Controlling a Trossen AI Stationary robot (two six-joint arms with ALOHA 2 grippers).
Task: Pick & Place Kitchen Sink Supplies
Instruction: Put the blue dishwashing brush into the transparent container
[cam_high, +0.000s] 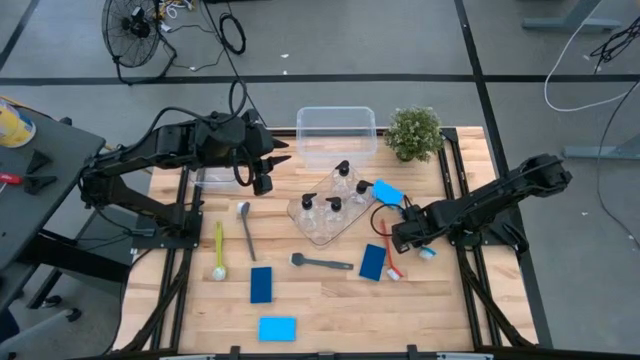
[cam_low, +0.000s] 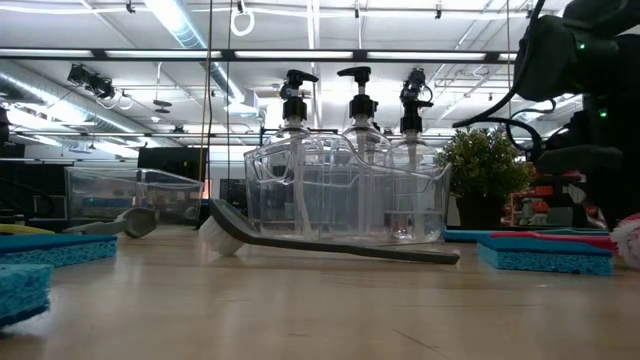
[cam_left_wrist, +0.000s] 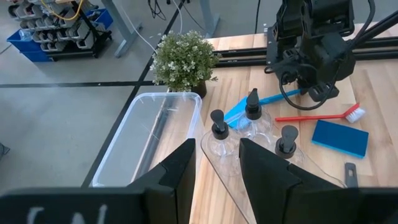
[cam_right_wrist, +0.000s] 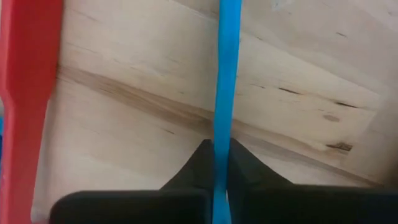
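Four clear pump bottles (cam_high: 331, 193) stand in a clear tray (cam_high: 318, 232) at mid-table. My right gripper (cam_high: 400, 238) reaches down just right of the tray and is shut on the blue brush (cam_right_wrist: 227, 74). The red brush (cam_high: 390, 262) and a dark-blue sponge (cam_high: 373, 262) lie flat beside it, and a light-blue sponge (cam_high: 388, 192) lies farther back. My left gripper (cam_left_wrist: 217, 165) hangs open above the table's far-left part. The yellow-green brush (cam_high: 219, 250), grey brush (cam_high: 246, 228) and black brush (cam_high: 320, 262) lie flat on the wood. Two more sponges (cam_high: 261, 284) (cam_high: 277, 328) lie near the front edge. My right gripper pinches the blue brush's slim handle (cam_right_wrist: 225, 134) between its two fingers (cam_right_wrist: 249, 168), coming from above and pointing down at the table. The handle runs straight on past the fingertips, close over the wood. Whether it is lifted clear I cannot tell.
A clear bin (cam_high: 337, 135) and a small potted plant (cam_high: 413, 132) stand at the far edge. Another clear bin (cam_high: 213, 181) sits under my left arm. The red brush's handle (cam_right_wrist: 25, 93) lies close beside the held blue one. Bare wood shows at the front right.
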